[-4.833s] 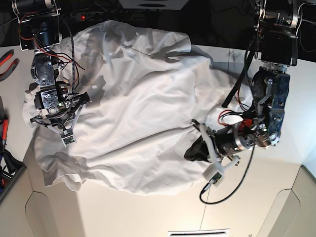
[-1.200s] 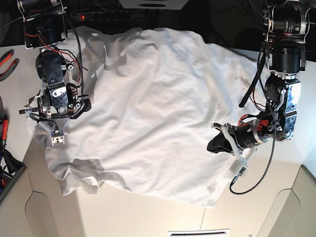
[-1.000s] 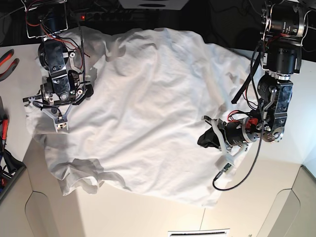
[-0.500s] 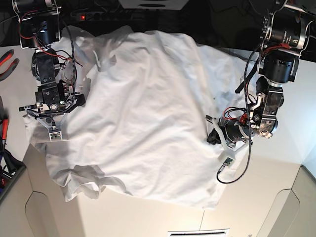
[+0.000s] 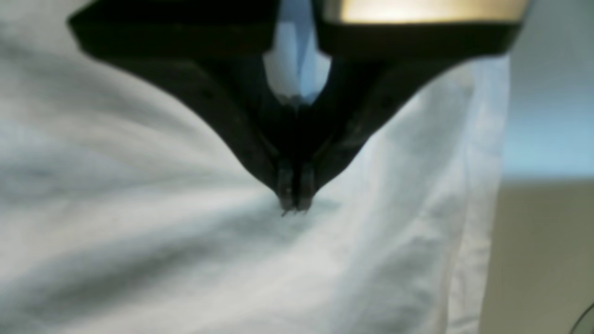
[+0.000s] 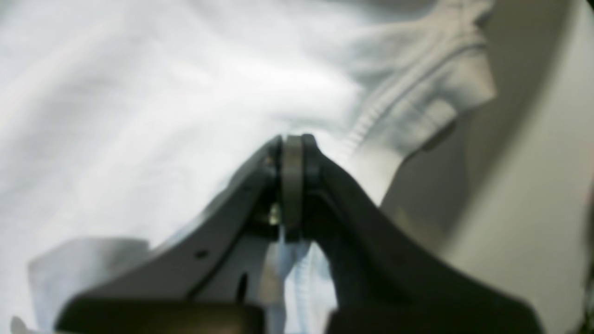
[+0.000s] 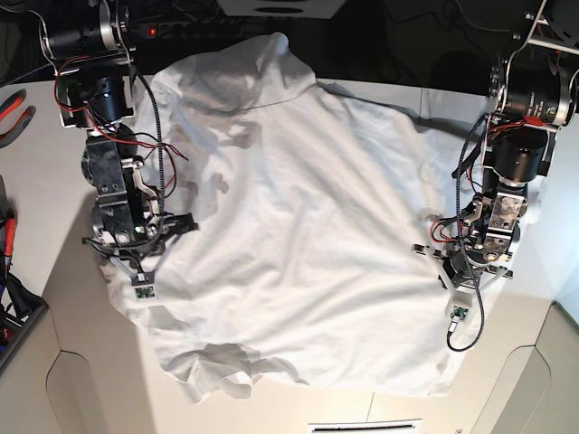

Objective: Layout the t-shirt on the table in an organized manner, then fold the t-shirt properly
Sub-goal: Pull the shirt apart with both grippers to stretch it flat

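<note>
The white t-shirt [image 7: 289, 235] lies spread and wrinkled over most of the table [image 7: 36, 181], with a bunched sleeve at the front left. At the shirt's left edge in the base view, my right gripper [image 7: 128, 258] is shut on the cloth. In the right wrist view its tips [image 6: 290, 144] pinch white fabric beside a ribbed hem [image 6: 417, 106]. My left gripper [image 7: 461, 271] holds the shirt's right edge. The left wrist view shows its tips [image 5: 294, 204] shut on the t-shirt [image 5: 139, 241] close to the side hem [image 5: 478, 232].
Red-handled pliers [image 7: 14, 113] and other tools [image 7: 7, 237] lie at the table's left edge. A power strip [image 7: 172, 27] runs along the dark back. The table's front edge [image 7: 298, 411] is just beyond the shirt's lower hem.
Both arms have moved toward the front and to the right with the cloth in their grip. The shirt has shifted with them and lies wider and flatter.
</note>
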